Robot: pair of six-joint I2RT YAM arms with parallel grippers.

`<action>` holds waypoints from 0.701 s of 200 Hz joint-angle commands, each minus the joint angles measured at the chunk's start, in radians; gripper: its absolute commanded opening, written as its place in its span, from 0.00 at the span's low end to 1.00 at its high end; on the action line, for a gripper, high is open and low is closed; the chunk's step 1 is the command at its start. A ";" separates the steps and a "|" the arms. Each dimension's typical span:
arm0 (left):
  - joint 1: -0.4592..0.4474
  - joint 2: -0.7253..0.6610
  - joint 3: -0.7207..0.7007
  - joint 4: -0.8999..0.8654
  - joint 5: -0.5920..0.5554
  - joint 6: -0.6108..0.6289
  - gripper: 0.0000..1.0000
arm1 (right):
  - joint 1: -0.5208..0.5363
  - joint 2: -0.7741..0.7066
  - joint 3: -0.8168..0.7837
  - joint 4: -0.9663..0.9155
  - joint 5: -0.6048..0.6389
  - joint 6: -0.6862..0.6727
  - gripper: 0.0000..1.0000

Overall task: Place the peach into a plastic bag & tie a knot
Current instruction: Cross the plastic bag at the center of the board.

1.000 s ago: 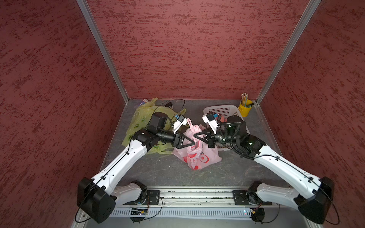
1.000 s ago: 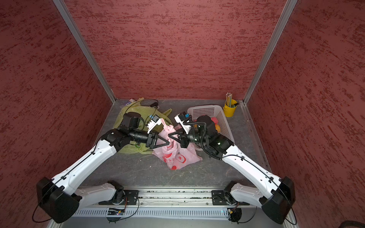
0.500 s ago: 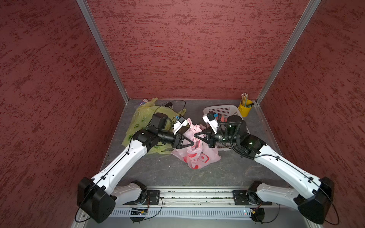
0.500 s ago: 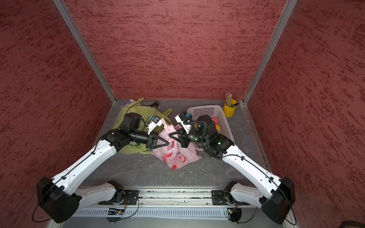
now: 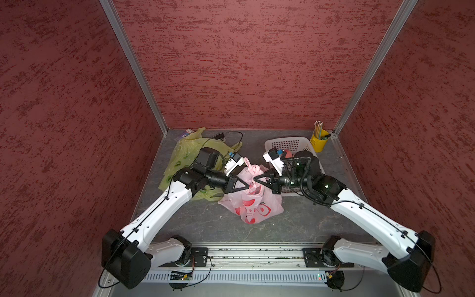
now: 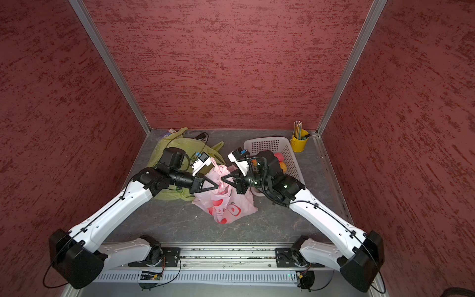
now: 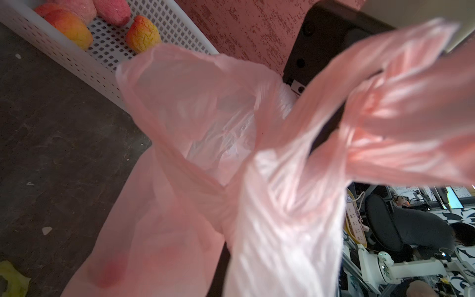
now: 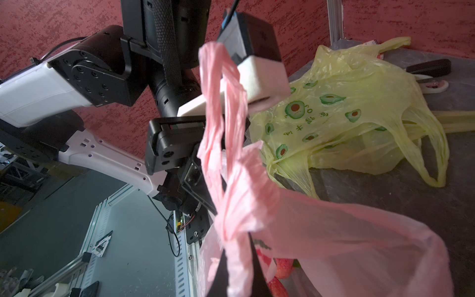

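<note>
Right wrist view: left end effector [image 5: 247, 185] is clenched on a twisted handle strip [image 8: 218, 108] of the pink bag [image 5: 253, 208]. The right end effector [image 5: 255, 179] is also clamped, on the bag's other handle, with crinkled film draped over its black finger. In both top views the two black triangular tips nearly meet above the bag mouth, with the handles bunched between them.

The bag is thin translucent pink film with red round prints, its body slumped on the gray mottled bench [image 5: 205, 223]. The likely peach [image 5: 254, 190] is a reddish lump in the bag mouth under the tips. The left wrist view gives only a red blur through the film, so I can't confirm it.

Left wrist alone shows the bag mouth open amid loose film [image 7: 226, 205]. It also shows the inside of the white perforated basket [image 5: 290, 145], holding rough orange-red spare peaches [image 7: 69, 25]. Right wrist alone shows the avocado prints on the crumpled yellow-green bag [image 5: 185, 156], which lies flat beside the pink one. A yellow cup [image 5: 318, 144] of pencils stands in the far corner.
</note>
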 commanded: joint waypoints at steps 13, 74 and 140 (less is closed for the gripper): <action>0.017 -0.004 0.028 0.020 0.041 -0.010 0.00 | -0.007 0.005 0.026 -0.065 0.043 -0.037 0.04; -0.007 -0.016 0.037 -0.016 0.095 -0.012 0.00 | -0.007 0.027 0.033 -0.072 0.202 -0.045 0.15; -0.056 -0.023 0.013 0.026 0.100 -0.061 0.00 | -0.007 0.031 0.021 0.018 0.268 0.006 0.00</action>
